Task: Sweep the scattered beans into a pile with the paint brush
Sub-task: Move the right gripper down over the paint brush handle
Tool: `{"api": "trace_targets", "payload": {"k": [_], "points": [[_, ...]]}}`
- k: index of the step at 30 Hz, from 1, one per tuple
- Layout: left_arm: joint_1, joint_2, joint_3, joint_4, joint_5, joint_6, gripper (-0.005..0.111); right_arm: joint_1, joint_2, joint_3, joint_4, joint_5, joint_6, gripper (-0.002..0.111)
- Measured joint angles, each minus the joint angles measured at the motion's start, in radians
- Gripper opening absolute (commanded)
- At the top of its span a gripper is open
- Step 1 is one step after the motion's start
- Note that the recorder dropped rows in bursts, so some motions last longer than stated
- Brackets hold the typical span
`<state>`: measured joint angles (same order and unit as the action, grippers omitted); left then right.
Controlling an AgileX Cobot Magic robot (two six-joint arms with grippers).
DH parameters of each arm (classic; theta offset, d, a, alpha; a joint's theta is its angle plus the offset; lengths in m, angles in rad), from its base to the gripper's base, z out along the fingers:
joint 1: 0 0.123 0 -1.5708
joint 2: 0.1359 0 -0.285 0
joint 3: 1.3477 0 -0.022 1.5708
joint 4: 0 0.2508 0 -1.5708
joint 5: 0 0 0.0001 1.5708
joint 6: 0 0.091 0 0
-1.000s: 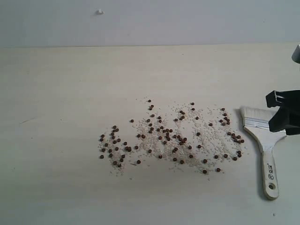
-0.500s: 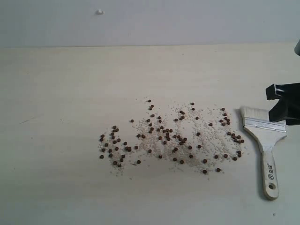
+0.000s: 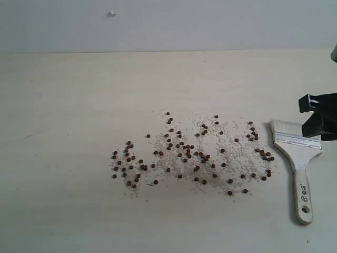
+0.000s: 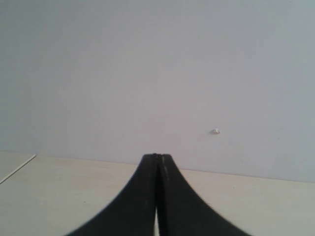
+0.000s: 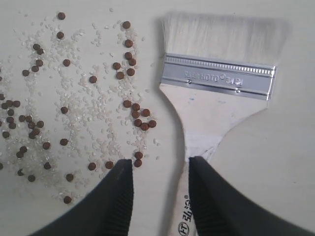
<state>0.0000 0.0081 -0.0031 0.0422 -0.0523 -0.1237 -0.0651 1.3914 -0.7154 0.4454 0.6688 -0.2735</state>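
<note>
I have the paint brush (image 3: pixel 297 158) lying flat on the pale table (image 3: pixel 79 105) at the right end of the scattered beans (image 3: pixel 189 155), bristles (image 5: pixel 224 32) toward the back wall (image 3: pixel 168 26), with the nearest beans just beside its handle (image 3: pixel 301 184). My right gripper (image 5: pixel 160 167) hangs over the brush with its jaws spread and nothing grasped, one finger above the handle, the other above the table on the bean side. My left gripper (image 4: pixel 157 164) is clenched tight on nothing, fingers pressed together, facing the wall.
</note>
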Motion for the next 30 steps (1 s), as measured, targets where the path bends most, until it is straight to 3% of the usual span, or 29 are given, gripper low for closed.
{"api": "trace_targets", "payload": {"k": [8, 15, 21, 30], "points": [[0.0, 0.0, 0.0, 0.0, 0.0, 0.0, 0.0, 0.0, 0.0, 0.0, 0.0, -0.011, -0.013, 0.039], [0.0, 0.0, 0.0, 0.0, 0.0, 0.0, 0.0, 0.0, 0.002, 0.0, 0.02, -0.229, -0.028, 0.039], [0.0, 0.0, 0.0, 0.0, 0.0, 0.0, 0.0, 0.0, 0.002, 0.0, 0.053, -0.311, -0.028, 0.039], [0.0, 0.0, 0.0, 0.0, 0.0, 0.0, 0.0, 0.0, 0.025, 0.0, -0.04, -0.247, -0.03, 0.037]]}}
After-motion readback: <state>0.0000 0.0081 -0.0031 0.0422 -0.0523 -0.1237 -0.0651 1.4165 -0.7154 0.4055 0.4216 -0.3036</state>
